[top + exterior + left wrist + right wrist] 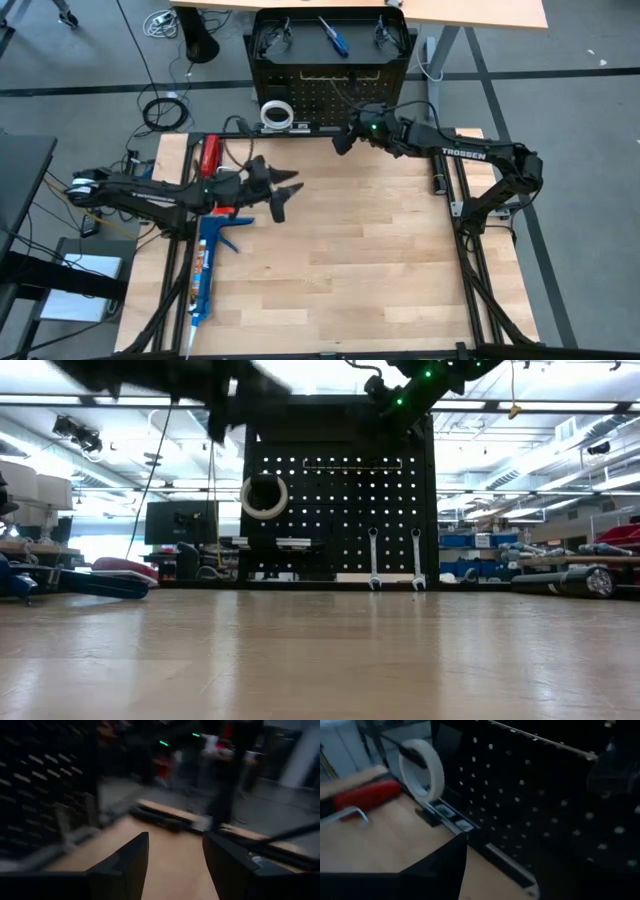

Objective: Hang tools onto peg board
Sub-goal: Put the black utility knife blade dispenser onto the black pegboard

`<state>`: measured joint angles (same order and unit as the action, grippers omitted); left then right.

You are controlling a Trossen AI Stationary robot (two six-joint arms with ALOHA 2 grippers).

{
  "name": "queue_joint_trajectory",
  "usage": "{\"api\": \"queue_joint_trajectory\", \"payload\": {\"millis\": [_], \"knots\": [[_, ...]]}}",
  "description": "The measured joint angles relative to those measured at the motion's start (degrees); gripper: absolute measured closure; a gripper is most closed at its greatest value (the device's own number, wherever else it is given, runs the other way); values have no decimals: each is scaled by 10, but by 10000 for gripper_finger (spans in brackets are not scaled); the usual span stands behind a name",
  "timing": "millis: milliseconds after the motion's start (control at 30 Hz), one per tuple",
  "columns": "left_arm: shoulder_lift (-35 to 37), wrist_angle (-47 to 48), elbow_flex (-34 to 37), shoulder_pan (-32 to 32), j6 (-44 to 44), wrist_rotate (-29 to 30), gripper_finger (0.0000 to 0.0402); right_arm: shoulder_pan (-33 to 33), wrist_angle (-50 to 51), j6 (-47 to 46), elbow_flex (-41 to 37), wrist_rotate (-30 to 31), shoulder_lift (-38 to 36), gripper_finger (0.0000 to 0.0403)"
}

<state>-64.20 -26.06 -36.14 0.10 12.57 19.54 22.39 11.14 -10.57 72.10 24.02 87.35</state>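
- The peg board (pixel 335 500) stood just beyond the right gripper (pixel 342 138), whose fingers were apart, though how far could not be told.
- Tape roll (pixel 264 496) and two wrenches (pixel 373 558) already hung; seemingly little remained.
- The left gripper (pixel 283 195) hovered, fingers apart, empty.

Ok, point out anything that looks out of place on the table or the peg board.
Nothing looks damaged or spilled. On the peg board, the tape roll and two wrenches hang straight. The blue caulking gun and red-handled tool lie unhung at the table's left edge.
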Motion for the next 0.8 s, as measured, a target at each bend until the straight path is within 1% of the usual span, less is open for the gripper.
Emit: {"api": "queue_joint_trajectory", "payload": {"millis": [67, 133, 233, 367, 467, 600, 667, 800], "knots": [[0, 98, -55, -16, 29, -8, 209, -12, 0, -13, 0, 3, 0, 192], [-1, 193, -120, -33, 30, -9, 209, -23, 4, -18, 0, 5, -3, 195], [-1, 300, -221, -52, 37, -5, 209, -37, 14, -23, 0, 11, -19, 201], [-1, 375, -346, -68, 49, 0, 209, -41, 25, -93, 0, 19, -51, 212], [0, 417, -421, -70, 48, 0, 209, -38, 10, -166, 0, 19, -66, 218], [0, 477, -484, -70, 35, 3, 209, -32, 0, -265, -4, 17, -69, 220], [0, 506, -505, -70, 30, 3, 209, -35, -29, -304, -20, 24, -69, 219], [-1, 568, -540, -70, 28, -19, 209, -45, -173, -336, -71, 78, -69, 218]]}}
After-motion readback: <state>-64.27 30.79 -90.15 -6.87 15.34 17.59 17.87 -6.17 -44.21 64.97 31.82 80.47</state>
